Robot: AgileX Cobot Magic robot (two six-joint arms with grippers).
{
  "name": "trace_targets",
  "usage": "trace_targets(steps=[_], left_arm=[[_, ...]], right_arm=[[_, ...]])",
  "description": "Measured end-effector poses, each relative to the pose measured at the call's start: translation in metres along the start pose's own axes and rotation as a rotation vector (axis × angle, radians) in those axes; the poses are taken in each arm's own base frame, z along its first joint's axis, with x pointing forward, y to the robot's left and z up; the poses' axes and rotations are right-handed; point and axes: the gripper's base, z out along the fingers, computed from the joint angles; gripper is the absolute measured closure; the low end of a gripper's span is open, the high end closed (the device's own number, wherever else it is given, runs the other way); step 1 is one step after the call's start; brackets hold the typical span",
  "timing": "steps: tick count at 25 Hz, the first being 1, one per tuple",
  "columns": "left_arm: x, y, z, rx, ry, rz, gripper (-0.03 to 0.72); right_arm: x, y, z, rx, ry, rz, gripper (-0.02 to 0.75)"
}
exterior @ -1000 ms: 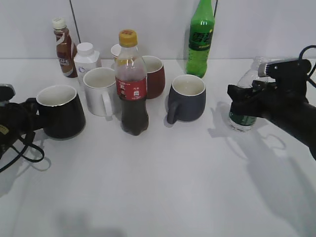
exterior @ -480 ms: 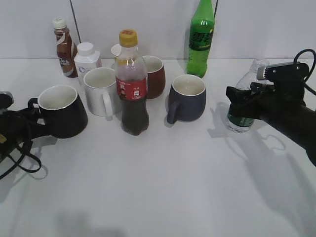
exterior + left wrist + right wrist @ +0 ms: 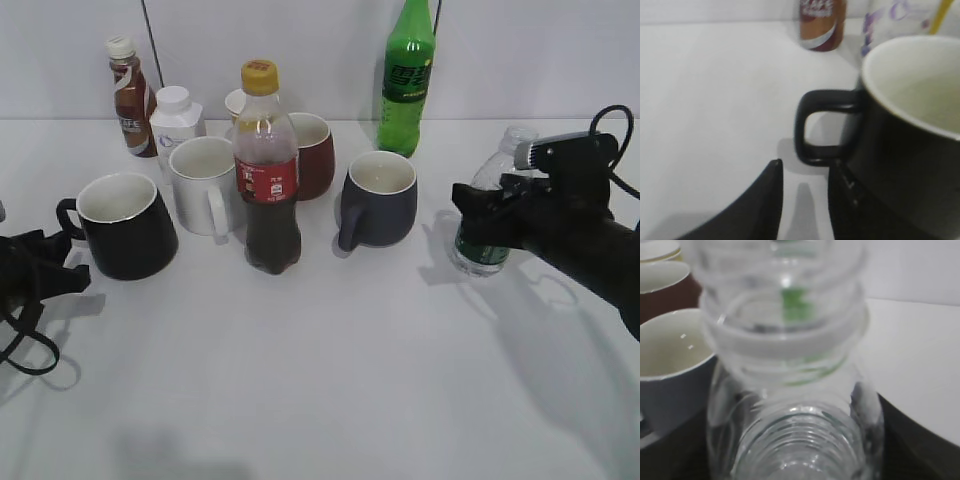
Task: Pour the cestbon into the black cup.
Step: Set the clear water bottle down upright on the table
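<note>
The cestbon (image 3: 476,244), a small clear bottle with a dark green label and no cap, is at the right, tilted slightly right. My right gripper (image 3: 490,215) is shut on its body. In the right wrist view the cestbon (image 3: 795,390) fills the frame between the dark fingers of the right gripper (image 3: 795,450). The black cup (image 3: 125,225), white inside, stands on the table at the left with its handle pointing left. My left gripper (image 3: 62,272) is open just left of the handle and apart from it. In the left wrist view the left gripper (image 3: 805,185) is short of the black cup (image 3: 905,150).
A red-labelled cola bottle (image 3: 267,170) stands in the middle. Around it are a white mug (image 3: 203,185), a dark red mug (image 3: 312,155) and a blue-grey mug (image 3: 378,198). A tall green bottle (image 3: 407,75), a coffee bottle (image 3: 128,95) and a white bottle (image 3: 175,120) line the back.
My left gripper has let go of the black cup's handle and drawn back to the left. My right gripper has carried the cestbon a little to the left.
</note>
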Motion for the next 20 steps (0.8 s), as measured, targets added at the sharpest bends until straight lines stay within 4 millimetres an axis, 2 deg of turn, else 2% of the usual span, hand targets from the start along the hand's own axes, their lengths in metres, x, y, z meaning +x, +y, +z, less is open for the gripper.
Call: trace_targets(steps=[7,13,16,19,20], left_arm=[[-0.015,-0.005,-0.008,0.059,-0.055,0.018,0.439],[-0.034,-0.006,-0.014,0.07,-0.127,0.017,0.439],[-0.05,-0.006,-0.021,0.064,-0.17,0.009,0.439],[-0.066,-0.005,-0.031,0.062,-0.182,0.002,0.439],[-0.072,-0.005,-0.035,0.062,-0.178,0.0,0.439]], right_arm=[[0.003,0.004,-0.001,-0.04,0.029,-0.02,0.239],[0.002,0.004,-0.002,-0.04,0.024,-0.043,0.136],[-0.009,0.004,-0.004,-0.036,-0.013,-0.051,0.115],[-0.035,0.004,-0.008,-0.03,-0.072,-0.067,0.112],[-0.05,0.004,-0.01,-0.025,-0.095,-0.077,0.112]])
